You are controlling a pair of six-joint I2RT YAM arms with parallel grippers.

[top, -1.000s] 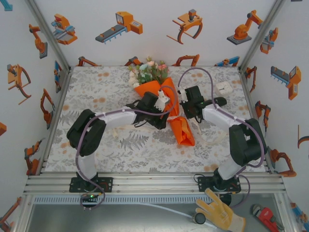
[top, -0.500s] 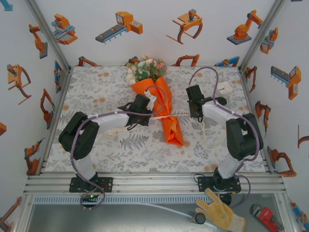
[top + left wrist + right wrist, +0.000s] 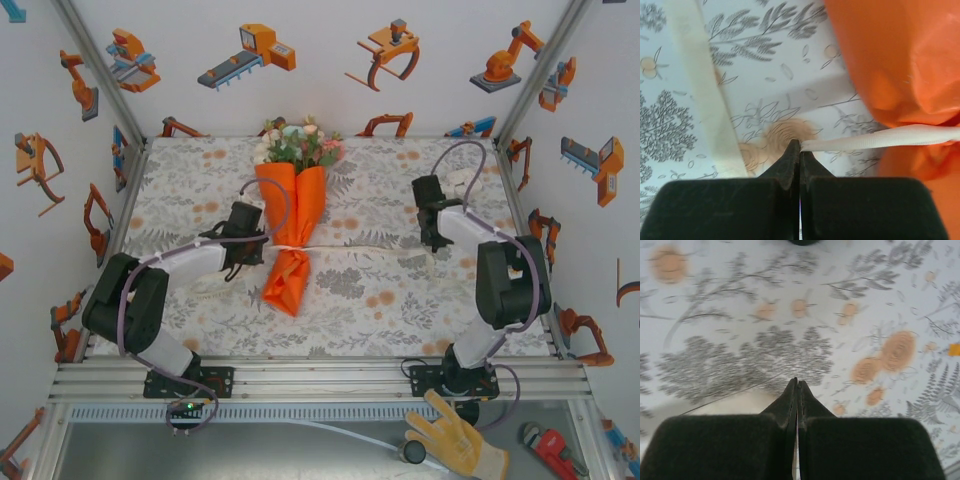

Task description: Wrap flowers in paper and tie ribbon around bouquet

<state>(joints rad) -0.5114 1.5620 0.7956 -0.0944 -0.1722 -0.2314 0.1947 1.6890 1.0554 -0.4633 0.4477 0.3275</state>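
Note:
The bouquet (image 3: 290, 215) lies left of the table's centre. It is a cone of orange paper (image 3: 900, 60) with its narrow tip toward me, and the flowers (image 3: 298, 146) stick out of its far end. The cream ribbon (image 3: 365, 247) circles the cone's waist and stretches right in a straight line. My left gripper (image 3: 241, 260) sits just left of the cone, shut on one ribbon (image 3: 880, 137) end at its fingertips. My right gripper (image 3: 433, 246) is far to the right, shut on the other end, which runs off left from its tips (image 3: 740, 397).
A loose length of ribbon (image 3: 700, 85) crosses the floral tablecloth left of my left gripper. A small white box (image 3: 464, 182) stands at the back right behind the right arm's cable. The cage walls enclose the table on three sides.
Both grippers have pulled apart, left going left and right going right, drawing the ribbon straight. The bouquet slid left and swung so its flowers point to the back wall.

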